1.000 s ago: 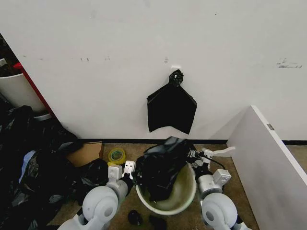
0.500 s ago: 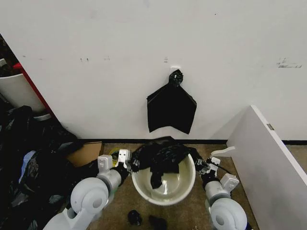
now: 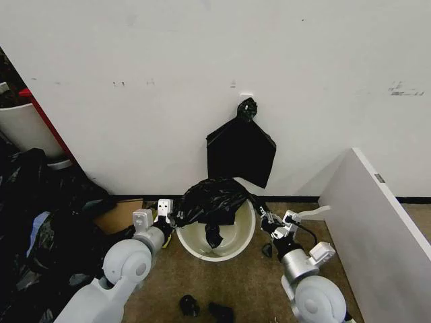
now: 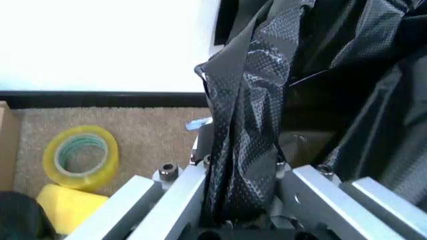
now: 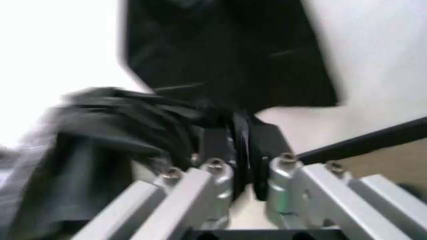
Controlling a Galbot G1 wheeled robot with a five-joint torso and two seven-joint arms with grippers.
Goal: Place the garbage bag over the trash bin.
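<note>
The trash bin (image 3: 229, 249) is a round cream bucket on the floor by the wall, its mouth showing. The glossy black garbage bag (image 3: 210, 201) lies stretched over the bin's far rim, with one flap hanging inside. My left gripper (image 3: 171, 216) is at the bin's left rim, shut on a bunched edge of the garbage bag (image 4: 243, 125). My right gripper (image 3: 262, 217) is at the right rim, just opening on the garbage bag's (image 5: 127, 130) other edge. In the wrist views the plastic runs between the left gripper's (image 4: 240, 162) fingers and the right gripper's (image 5: 243, 157) fingers.
A flat knotted black bag (image 3: 240, 157) hangs on the wall just behind the bin. A heap of black bags (image 3: 40, 235), a white tub (image 3: 27, 128) and a cardboard box (image 3: 118, 215) crowd the left. A yellow tape roll (image 4: 80, 157) lies nearby. A white board (image 3: 377, 229) leans at the right.
My left gripper has moved toward the wall, pulling the bag up out of the bin and spreading it across the far rim. The bin now sits closer to the wall.
</note>
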